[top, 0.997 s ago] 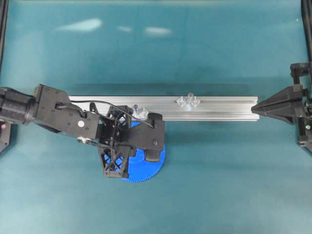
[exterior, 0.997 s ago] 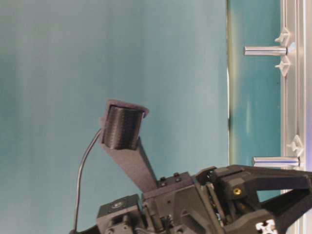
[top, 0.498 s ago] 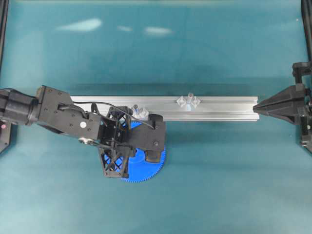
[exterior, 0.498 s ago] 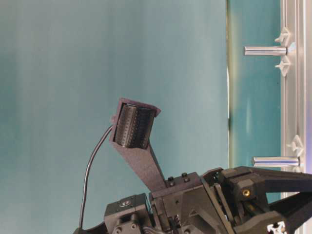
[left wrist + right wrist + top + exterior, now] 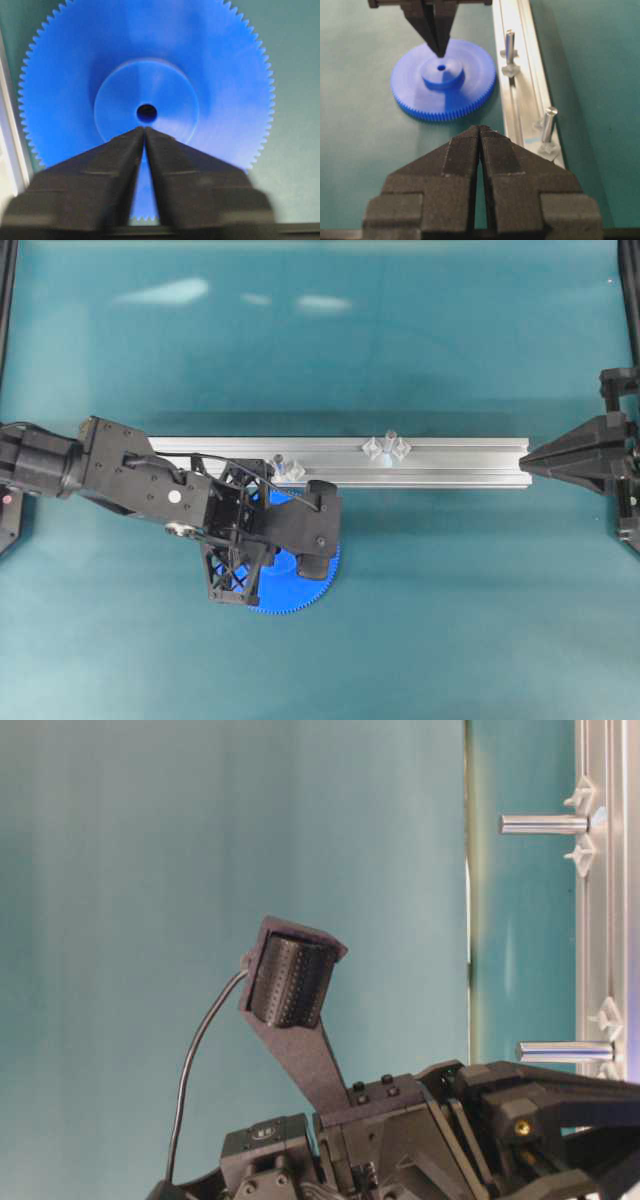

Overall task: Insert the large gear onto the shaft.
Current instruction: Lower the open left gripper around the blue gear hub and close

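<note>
The teal table [image 5: 420, 620] fills the room's view, and across its middle lies one long grooved aluminium rail [image 5: 450, 462]. From the overhead view the left arm [image 5: 130, 480] reaches in from the left edge and hangs over the rail's near side, hiding a good part of what sits beneath it. The right arm stays far off at the rail's right end.

One large gear [image 5: 444, 79] lies flat on the table just beside the rail, on its near side, hub up and centre hole showing. It is not on any pin. From overhead only its lower-right arc of teeth [image 5: 300, 590] peeks out from under the left arm's wrist.

The left gripper [image 5: 145, 131] points down over the gear's hub, its two black fingers drawn in until the tips meet just short of the centre hole. Nothing is caught between them, and I cannot tell whether the tips touch the hub.

The right gripper [image 5: 479, 131] sits well apart from the gear, fingers pressed together with only a hairline seam between them, holding nothing.

Two silver pins stand upright in the rail. The shaft [image 5: 509, 44] nearest the gear rises right beside its rim, with small silvery mounts at its foot. The second pin [image 5: 548, 124] stands further along the rail, toward the right arm.
</note>
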You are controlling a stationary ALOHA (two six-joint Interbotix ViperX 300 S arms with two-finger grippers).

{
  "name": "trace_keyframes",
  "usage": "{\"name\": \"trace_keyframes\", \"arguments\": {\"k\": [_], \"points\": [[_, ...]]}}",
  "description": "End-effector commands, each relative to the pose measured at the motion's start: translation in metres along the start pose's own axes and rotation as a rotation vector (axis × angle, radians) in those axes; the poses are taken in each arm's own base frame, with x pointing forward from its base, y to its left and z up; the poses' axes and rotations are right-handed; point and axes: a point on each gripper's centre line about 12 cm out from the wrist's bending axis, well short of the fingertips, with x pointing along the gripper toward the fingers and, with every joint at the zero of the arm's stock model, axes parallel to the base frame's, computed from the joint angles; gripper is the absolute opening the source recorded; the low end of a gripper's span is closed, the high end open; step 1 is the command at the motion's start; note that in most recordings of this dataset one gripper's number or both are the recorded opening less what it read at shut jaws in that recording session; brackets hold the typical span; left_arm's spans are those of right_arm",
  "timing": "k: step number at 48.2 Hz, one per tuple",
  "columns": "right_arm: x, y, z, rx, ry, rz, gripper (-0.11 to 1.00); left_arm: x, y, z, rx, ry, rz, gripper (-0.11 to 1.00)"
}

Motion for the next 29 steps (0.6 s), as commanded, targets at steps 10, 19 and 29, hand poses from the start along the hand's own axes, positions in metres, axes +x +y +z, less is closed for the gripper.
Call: {"name": "trace_keyframes", "arguments": {"k": [10,19,29], "points": [[0.001,0.0,0.003,0.011,-0.005,0.001,0.08,-0.005,-0.001,0.013,-0.033,-0.029,0.0,0.83],[0.001,0.0,0.003,0.013,-0.008,-0.001,0.08,0.002,-0.001,0.018,-0.064,-0.026,-0.001,0.95],[0.001,0.0,0.003,0.013,-0.008,-0.001,0.08,0.004,0.0,0.018,-0.071,-0.02,0.0,0.95]]}}
